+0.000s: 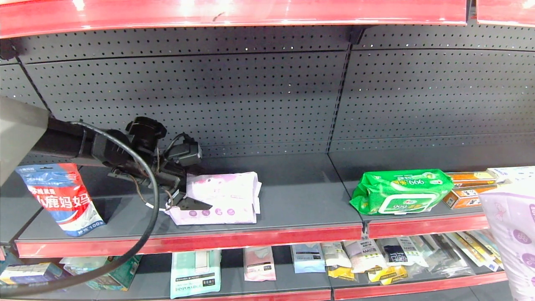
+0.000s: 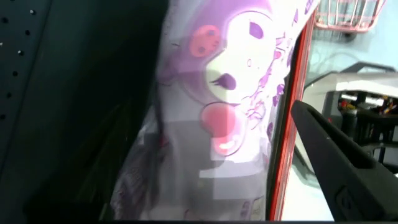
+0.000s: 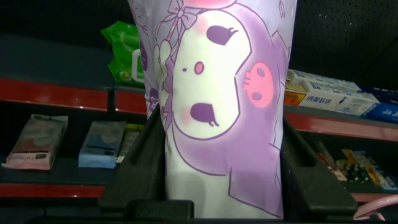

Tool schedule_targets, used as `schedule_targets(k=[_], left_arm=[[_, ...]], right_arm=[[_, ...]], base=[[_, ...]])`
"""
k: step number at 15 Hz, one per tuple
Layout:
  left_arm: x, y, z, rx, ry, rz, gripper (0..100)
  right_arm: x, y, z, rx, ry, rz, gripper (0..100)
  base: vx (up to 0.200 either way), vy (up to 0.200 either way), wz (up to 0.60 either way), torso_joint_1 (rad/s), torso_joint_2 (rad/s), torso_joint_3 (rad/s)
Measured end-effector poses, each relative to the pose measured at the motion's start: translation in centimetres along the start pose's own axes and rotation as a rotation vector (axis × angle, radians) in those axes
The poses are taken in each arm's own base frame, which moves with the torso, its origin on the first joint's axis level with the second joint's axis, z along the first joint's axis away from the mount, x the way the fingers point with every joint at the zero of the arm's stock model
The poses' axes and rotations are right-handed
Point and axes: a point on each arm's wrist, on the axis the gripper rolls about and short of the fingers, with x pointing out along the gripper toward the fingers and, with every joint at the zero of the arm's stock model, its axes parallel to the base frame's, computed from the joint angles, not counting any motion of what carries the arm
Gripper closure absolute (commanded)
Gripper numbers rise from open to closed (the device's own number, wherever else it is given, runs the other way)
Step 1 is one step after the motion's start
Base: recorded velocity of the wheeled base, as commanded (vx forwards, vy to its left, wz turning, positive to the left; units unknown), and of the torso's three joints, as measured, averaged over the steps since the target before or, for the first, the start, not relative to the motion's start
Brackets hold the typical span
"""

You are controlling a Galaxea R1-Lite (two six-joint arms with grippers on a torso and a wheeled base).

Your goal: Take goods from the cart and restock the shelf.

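Note:
A white and purple cartoon-print pack (image 1: 228,196) lies flat on the grey middle shelf (image 1: 301,196). My left gripper (image 1: 190,196) rests at its near-left corner and is open. In the left wrist view the pack (image 2: 217,106) lies beside one black finger (image 2: 336,162), with a gap between them. A second purple cartoon pack (image 3: 217,74) stands upright in my right gripper (image 3: 221,124), which is shut on its lower part. The same pack (image 1: 512,225) shows at the right edge of the head view, in front of the shelf.
A blue and red bag (image 1: 62,198) stands at the shelf's left end. A green wipes pack (image 1: 397,190) and orange boxes (image 1: 468,188) lie on the right section. Several small packs (image 1: 259,263) fill the lower shelf. A pink cart basket (image 2: 348,15) stands behind.

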Motion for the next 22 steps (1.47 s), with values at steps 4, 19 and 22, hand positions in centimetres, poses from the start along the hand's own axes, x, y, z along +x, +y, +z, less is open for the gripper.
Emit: schedule_targets(k=[4,19,22], left_arm=[[-0.9,0.3,0.3,-0.098,-0.025,0.014,0],[-1.6,1.7,3.3,-0.32,-0.16,0.245,0],[-1.5,2.4,3.3,-0.359,-0.171,0.472,0]], right_arm=[[0.0,0.0,-0.1,0.0,0.003,0.002,100],[0.0,0.0,-0.1,-0.005,0.003,0.002,100],[0.0,0.1,-0.1,-0.006,0.005,0.007,100]], base=[[0.0,0.0,0.0,0.0,0.0,0.0],[0.0,0.0,0.0,0.0,0.0,0.0],[0.0,0.0,0.0,0.0,0.0,0.0]])
